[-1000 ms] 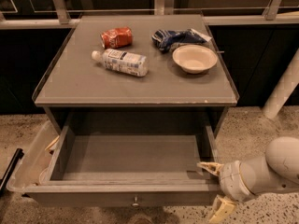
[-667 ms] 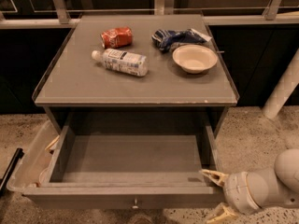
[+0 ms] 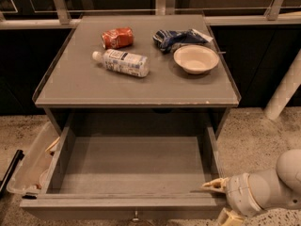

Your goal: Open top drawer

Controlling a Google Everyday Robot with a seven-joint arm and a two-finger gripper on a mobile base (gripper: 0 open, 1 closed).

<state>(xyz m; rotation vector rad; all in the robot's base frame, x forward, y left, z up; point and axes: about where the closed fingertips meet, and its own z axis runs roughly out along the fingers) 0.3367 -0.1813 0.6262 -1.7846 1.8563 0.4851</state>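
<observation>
The top drawer [image 3: 122, 202] stands pulled far out from under the grey table top [image 3: 136, 91]. Its plain grey box interior [image 3: 131, 161] is bare. Its small round metal knob [image 3: 136, 216] shows at the bottom edge of the view, at the centre of the front. My gripper [image 3: 219, 201] is at the drawer's front right corner, astride the front panel. Its pale fingers [image 3: 212, 185] are spread apart and hold nothing. The white arm runs off to the lower right. No other drawer fronts are in view.
On the table top lie a crushed red can [image 3: 117, 37], a plastic bottle [image 3: 122, 62] on its side, a blue bag [image 3: 176, 36] and a white bowl [image 3: 195, 59]. A clear plastic bin [image 3: 30, 161] sits left of the drawer. A white post [image 3: 284, 88] leans at the right.
My gripper has moved slightly outward with the drawer's front right corner. The drawer front sits a little lower in view, drawn further out.
</observation>
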